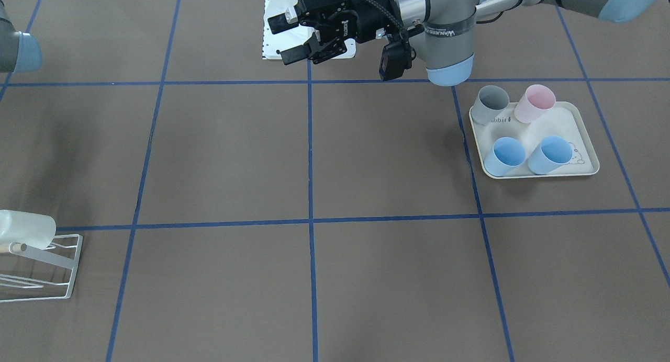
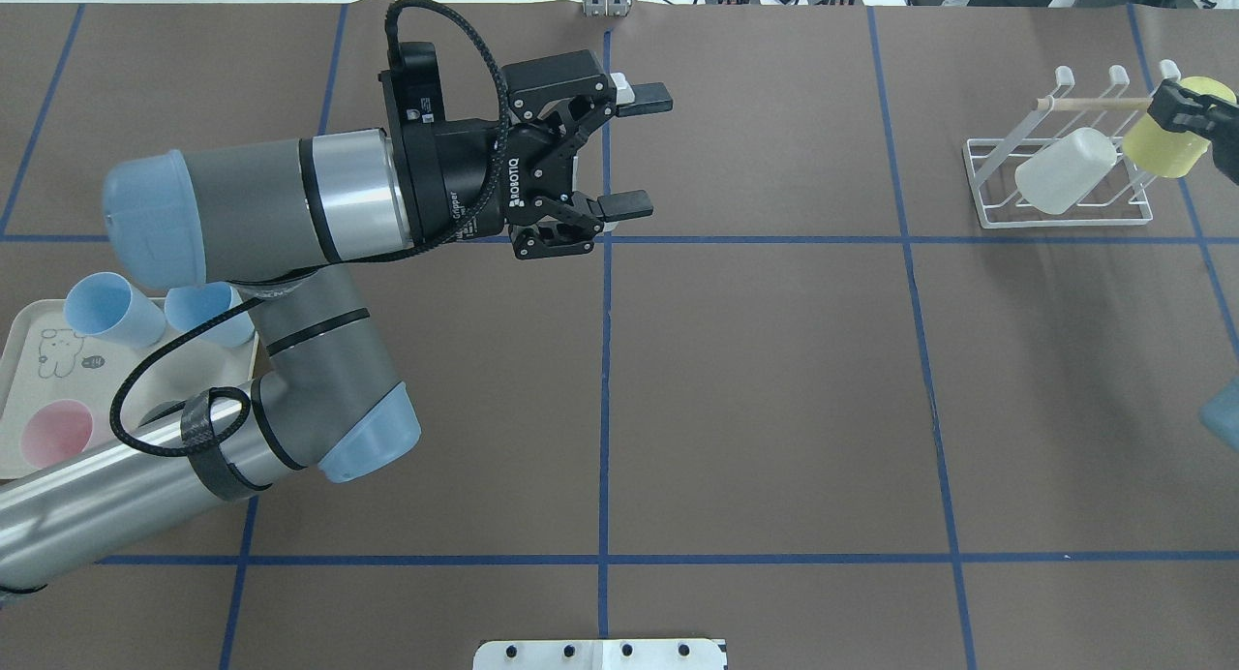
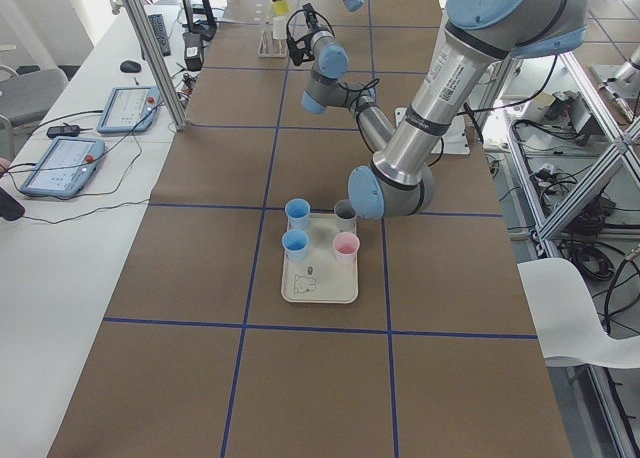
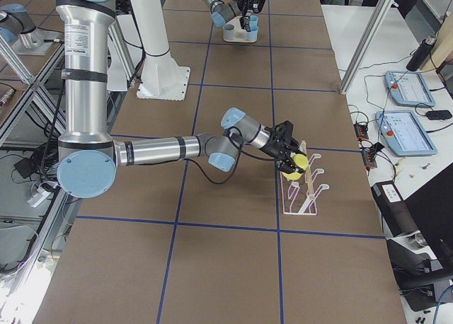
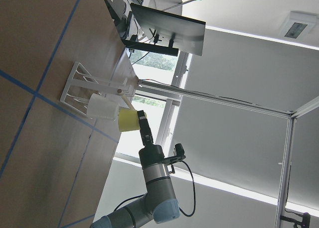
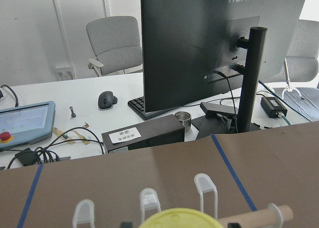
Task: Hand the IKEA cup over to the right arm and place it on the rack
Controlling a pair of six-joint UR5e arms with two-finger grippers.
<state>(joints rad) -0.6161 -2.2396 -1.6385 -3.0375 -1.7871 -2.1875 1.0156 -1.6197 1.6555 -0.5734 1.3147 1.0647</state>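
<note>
You have the right gripper pinching the cup over the far-right rack, its axis slanted; the left gripper is spread.

I count six cups, two blue, one grey, one pink, one white and one yellow, along with one tray, one rack and two arms.

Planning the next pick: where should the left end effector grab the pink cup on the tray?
Probably pinch the pink cup at its rim from above, one finger inside and one outside, on the wall facing away from the grey cup. It stands upright, mouth open, at the middle of the tray's long edge, so that wall looks free.
</note>
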